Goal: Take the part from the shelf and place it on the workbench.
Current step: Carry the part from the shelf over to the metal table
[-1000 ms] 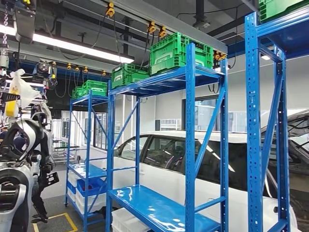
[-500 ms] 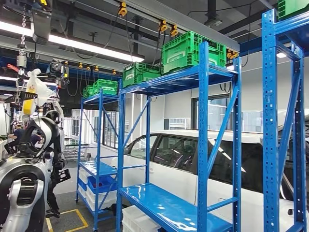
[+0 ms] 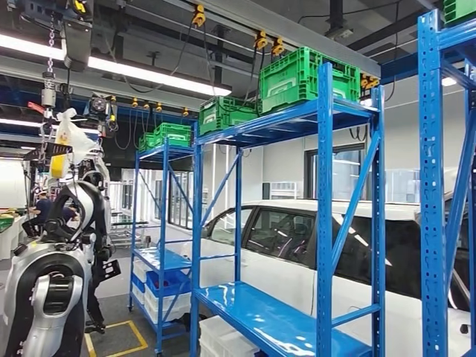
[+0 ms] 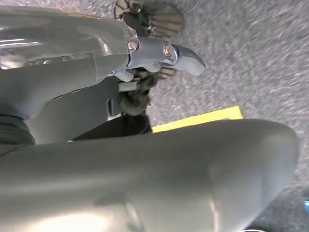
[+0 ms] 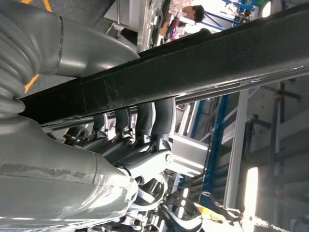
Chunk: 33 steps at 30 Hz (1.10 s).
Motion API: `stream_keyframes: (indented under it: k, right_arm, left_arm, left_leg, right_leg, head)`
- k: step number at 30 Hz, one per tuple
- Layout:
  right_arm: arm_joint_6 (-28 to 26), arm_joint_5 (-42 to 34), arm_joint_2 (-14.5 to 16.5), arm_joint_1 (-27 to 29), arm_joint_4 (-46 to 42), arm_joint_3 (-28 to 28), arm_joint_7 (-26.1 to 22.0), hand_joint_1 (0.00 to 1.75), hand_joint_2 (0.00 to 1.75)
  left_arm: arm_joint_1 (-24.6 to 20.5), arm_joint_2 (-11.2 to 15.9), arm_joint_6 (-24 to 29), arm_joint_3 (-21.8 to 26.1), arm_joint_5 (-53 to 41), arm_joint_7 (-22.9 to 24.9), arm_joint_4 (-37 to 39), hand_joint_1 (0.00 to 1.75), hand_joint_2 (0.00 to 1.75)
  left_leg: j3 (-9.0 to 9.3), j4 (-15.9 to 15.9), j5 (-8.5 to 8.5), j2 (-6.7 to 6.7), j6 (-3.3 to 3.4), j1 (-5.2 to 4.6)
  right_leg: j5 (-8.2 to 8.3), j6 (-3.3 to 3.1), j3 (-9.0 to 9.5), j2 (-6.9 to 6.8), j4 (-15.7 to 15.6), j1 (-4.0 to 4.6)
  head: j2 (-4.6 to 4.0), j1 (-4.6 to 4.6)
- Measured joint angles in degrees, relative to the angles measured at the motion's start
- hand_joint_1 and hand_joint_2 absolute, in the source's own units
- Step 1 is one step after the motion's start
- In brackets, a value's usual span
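Observation:
In the right wrist view my right hand [image 5: 134,130] grips a long black part [image 5: 204,63] with a bright metal edge; the dark fingers [image 5: 146,118] wrap around it and the bar runs across the whole picture. The left wrist view has my left hand [image 4: 146,72] hanging over grey floor, its thumb [image 4: 182,55] stretched out and its dark fingers blurred behind it. I cannot tell how those fingers lie.
Blue steel shelf racks [image 3: 323,223] stand ahead and to the right, with green crates [image 3: 306,74] on top and white bins low down. A white car [image 3: 280,245] is parked behind them. Another humanoid robot [image 3: 56,282] stands at the left, by yellow floor tape [image 3: 120,335].
The whole head picture has slid to the right, so the camera has turned left. More of the other robot and the left side of the hall now shows.

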Motion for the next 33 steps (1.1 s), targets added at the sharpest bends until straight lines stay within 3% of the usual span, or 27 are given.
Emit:
stream_keyframes:
  k: [2, 3, 6, 7, 8, 9, 11, 12, 14, 17, 19, 21, 23, 24, 26, 28, 31, 33]
  right_arm:
    - [-0.07, 0.02, 0.1, -0.02, -0.08, 0.06, 0.02, 1.75, 1.75]
    - [-0.11, 0.02, 0.16, -0.04, -0.12, 0.08, 0.01, 1.75, 1.75]
    - [-0.21, 0.08, 0.16, 0.11, -0.14, 0.11, 0.02, 1.75, 1.75]
    - [-0.24, 0.12, 0.14, 0.22, -0.13, 0.11, 0.02, 1.75, 1.75]
    - [-0.28, 0.16, 0.13, 0.31, -0.13, 0.12, 0.02, 1.75, 1.75]
    - [-0.32, 0.2, 0.11, 0.36, -0.13, 0.12, 0.02, 1.75, 1.75]
    - [-0.4, 0.26, 0.11, 0.34, -0.13, 0.12, 0.02, 1.75, 1.75]
    - [-0.45, 0.28, 0.11, 0.31, -0.14, 0.12, 0.03, 1.75, 1.75]
    - [-0.55, 0.33, 0.11, 0.3, -0.17, 0.12, 0.03, 1.75, 1.75]
    - [-0.61, 0.4, 0.11, 0.34, -0.22, 0.16, 0.02, 1.75, 1.75]
    - [-0.64, 0.43, 0.1, 0.32, -0.27, 0.2, 0.02, 1.75, 1.75]
    - [-0.67, 0.45, -0.03, 0.36, -0.28, 0.23, 0.02, 1.75, 1.75]
    - [-0.68, 0.5, -0.26, 0.45, -0.24, 0.25, 0.02, 1.75, 1.75]
    - [-0.69, 0.54, -0.33, 0.47, -0.23, 0.25, 0.02, 1.75, 1.75]
    - [-0.7, 0.63, -0.37, 0.44, -0.27, 0.25, 0.02, 1.75, 1.75]
    - [-0.7, 0.68, -0.36, 0.36, -0.33, 0.26, 0.01, 1.75, 1.75]
    - [-0.72, 0.77, -0.34, 0.35, -0.35, 0.26, -0.01, 1.75, 1.75]
    - [-0.73, 0.85, -0.26, 0.29, -0.36, 0.26, -0.02, 1.75, 1.75]
  left_arm:
    - [0.04, -0.06, -0.01, 0.09, 0.01, -0.09, 0.0, 0.0, 1.75]
    - [0.0, -0.06, -0.01, 0.13, 0.02, -0.14, 0.0, 0.0, 1.75]
    - [-0.02, -0.04, 0.0, 0.22, 0.05, -0.2, 0.0, 0.0, 1.75]
    - [0.05, -0.03, 0.01, 0.27, 0.06, -0.2, 0.0, 0.0, 1.75]
    - [0.11, -0.02, 0.01, 0.33, 0.07, -0.2, 0.0, 0.0, 1.75]
    - [0.13, 0.01, 0.01, 0.39, 0.07, -0.2, 0.0, 0.0, 1.75]
    - [0.04, 0.07, 0.01, 0.48, 0.07, -0.21, 0.0, 0.0, 1.75]
    - [-0.06, 0.09, 0.01, 0.5, 0.07, -0.22, 0.0, 0.0, 1.75]
    - [-0.14, 0.1, 0.02, 0.55, 0.07, -0.22, 0.0, 0.0, 1.75]
    - [0.03, 0.1, 0.03, 0.61, 0.08, -0.25, 0.0, 0.0, 1.75]
    - [-0.01, 0.1, 0.03, 0.63, 0.09, -0.26, 0.0, 0.0, 1.75]
    - [-0.04, 0.1, 0.04, 0.66, 0.09, -0.26, 0.0, 0.0, 1.75]
    - [0.03, 0.11, 0.05, 0.69, 0.09, -0.26, 0.0, 0.0, 1.75]
    - [0.04, 0.12, 0.05, 0.71, 0.09, -0.26, 0.0, 0.0, 1.75]
    - [-0.01, 0.11, 0.05, 0.74, 0.08, -0.26, 0.0, 0.0, 1.75]
    - [-0.12, 0.09, 0.05, 0.8, 0.07, -0.27, 0.0, 0.0, 1.75]
    - [-0.09, 0.07, 0.06, 0.86, 0.06, -0.26, 0.0, 0.0, 1.75]
    - [-0.07, 0.07, 0.08, 0.88, 0.06, -0.25, 0.0, 0.0, 1.75]
  left_leg:
    - [-0.26, 0.48, -0.66, 0.17, -0.54, 0.0]
    - [-0.84, 1.87, -1.76, 0.29, -0.84, 0.02]
    - [-5.05, 11.57, -6.64, 0.51, -1.7, 0.39]
    - [-6.18, 14.12, -7.27, 0.55, -1.96, 0.53]
    - [-6.5, 14.84, -6.88, 0.63, -2.2, 0.69]
    - [-5.77, 13.32, -5.44, 0.75, -2.42, 0.88]
    - [-2.61, 6.67, -1.78, 1.27, -2.8, 1.22]
    - [-1.2, 3.56, -0.73, 1.5, -2.73, 1.28]
    - [-0.15, 0.94, -0.48, 1.7, -2.01, 1.13]
    - [-0.18, 0.67, -0.43, 1.4, -0.65, 0.95]
    - [-0.11, 0.54, -0.3, 1.32, 0.01, 1.02]
    - [-0.11, 0.54, -0.3, 1.28, 0.32, 0.9]
    - [-0.09, 0.55, -0.31, 1.17, 0.4, 0.72]
    - [-0.05, 0.55, -0.32, 1.05, 0.4, 0.62]
    - [0.06, 0.55, -0.32, 0.73, 0.39, 0.48]
    - [-0.03, 0.57, -0.28, 0.46, 0.24, 0.29]
    - [-0.2, 0.36, -0.1, 0.32, -0.41, 0.33]
    - [-0.55, 1.26, -1.12, 0.43, -0.92, 0.37]
  right_leg:
    - [0.34, -0.14, 0.18, -0.29, -0.64, -0.32]
    - [0.52, -0.26, 0.29, -0.49, -0.96, -0.53]
    - [0.63, -0.41, 0.34, -1.04, -1.09, -0.67]
    - [0.62, -0.39, 0.34, -1.2, -1.07, -0.68]
    - [0.59, -0.35, 0.34, -1.31, -1.04, -0.7]
    - [0.54, -0.27, 0.36, -1.38, -0.98, -0.73]
    - [0.28, 0.15, 0.29, -1.42, -0.63, -0.77]
    - [0.12, 0.44, 0.11, -1.42, -0.28, -0.67]
    - [0.01, 1.03, -0.31, -1.46, 0.21, -0.46]
    - [-0.54, 1.79, -0.58, -1.57, 0.78, -0.67]
    - [-3.1, 2.26, -2.1, -1.46, 4.56, -0.82]
    - [-6.55, 2.41, -5.36, -1.42, 11.89, -0.86]
    - [-7.41, 2.34, -7.31, -1.4, 16.08, -0.86]
    - [-6.32, 2.2, -6.84, -1.36, 15.05, -0.84]
    - [-2.69, 1.57, -3.58, -0.96, 8.14, -0.7]
    - [-0.54, 1.04, -0.74, -0.47, 2.06, -0.49]
    - [-0.32, 0.79, -0.09, -0.36, 0.34, -0.32]
    - [0.07, 0.25, 0.07, -0.58, -0.22, -0.56]
  head:
    - [-0.01, 0.01]
    - [-0.01, 0.0]
    - [-0.01, -0.01]
    - [-0.01, 0.0]
    - [-0.01, 0.0]
    - [-0.01, 0.0]
    - [-0.01, -0.01]
    - [-0.01, -0.02]
    - [-0.01, -0.05]
    - [-0.01, -0.08]
    - [-0.01, -0.08]
    - [-0.01, -0.09]
    - [-0.01, -0.09]
    - [-0.01, -0.09]
    - [-0.01, -0.09]
    - [-0.01, -0.08]
    - [-0.01, -0.06]
    - [-0.01, -0.04]
